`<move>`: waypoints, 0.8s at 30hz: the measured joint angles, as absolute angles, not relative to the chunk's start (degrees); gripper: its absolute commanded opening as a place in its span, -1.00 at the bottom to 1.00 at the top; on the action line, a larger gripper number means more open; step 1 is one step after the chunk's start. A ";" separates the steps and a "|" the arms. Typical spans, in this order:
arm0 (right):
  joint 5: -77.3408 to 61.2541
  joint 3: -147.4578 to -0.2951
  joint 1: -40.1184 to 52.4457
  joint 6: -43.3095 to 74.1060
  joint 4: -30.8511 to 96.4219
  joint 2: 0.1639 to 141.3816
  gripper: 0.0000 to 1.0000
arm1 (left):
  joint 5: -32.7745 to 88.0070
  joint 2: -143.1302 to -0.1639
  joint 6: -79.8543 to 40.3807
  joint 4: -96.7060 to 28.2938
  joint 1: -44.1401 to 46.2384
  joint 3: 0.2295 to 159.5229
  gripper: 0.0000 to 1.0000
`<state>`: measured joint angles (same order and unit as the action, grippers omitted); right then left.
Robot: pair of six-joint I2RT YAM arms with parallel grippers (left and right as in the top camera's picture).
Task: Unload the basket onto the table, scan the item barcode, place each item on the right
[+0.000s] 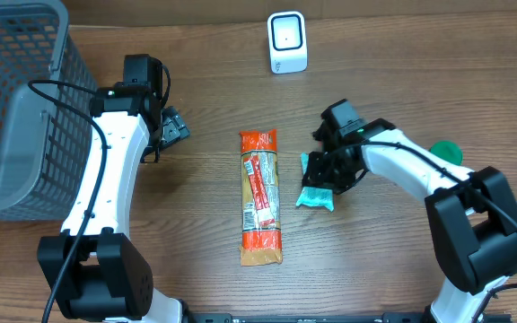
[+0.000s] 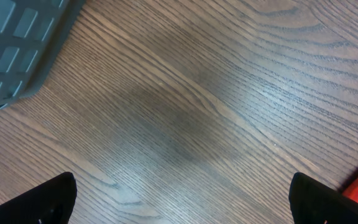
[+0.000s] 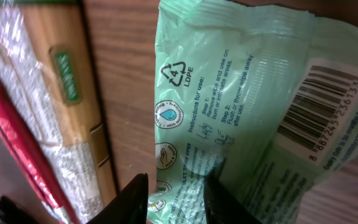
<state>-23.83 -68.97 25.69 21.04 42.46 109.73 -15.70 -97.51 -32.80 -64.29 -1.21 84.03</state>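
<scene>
Right gripper (image 3: 176, 202) is at the green wipes packet (image 3: 241, 99), its fingers (image 3: 135, 199) partly parted at the packet's near edge; whether they actually pinch the film is hard to tell from this close. The packet shows against the wooden table (image 1: 375, 260), just right of a long orange snack package (image 1: 260, 202) and well apart from the white scanner (image 1: 287, 42), with its barcode (image 3: 325, 115) facing the wrist camera. Left gripper (image 2: 185, 210) hangs wide open and empty beside the grey basket (image 1: 16, 108).
</scene>
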 measured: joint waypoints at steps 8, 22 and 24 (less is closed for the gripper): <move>-26.87 -68.95 22.85 19.31 40.82 109.69 -0.52 | -15.70 -97.51 -32.80 -64.29 -1.21 84.03 1.00; -46.54 -68.62 11.86 15.27 38.24 109.69 -0.93 | -15.70 -97.51 -32.80 -64.29 -1.21 84.03 0.99; -47.11 -68.12 12.45 14.92 37.47 109.73 -0.93 | -15.70 -97.51 -32.80 -64.29 -1.21 84.03 1.00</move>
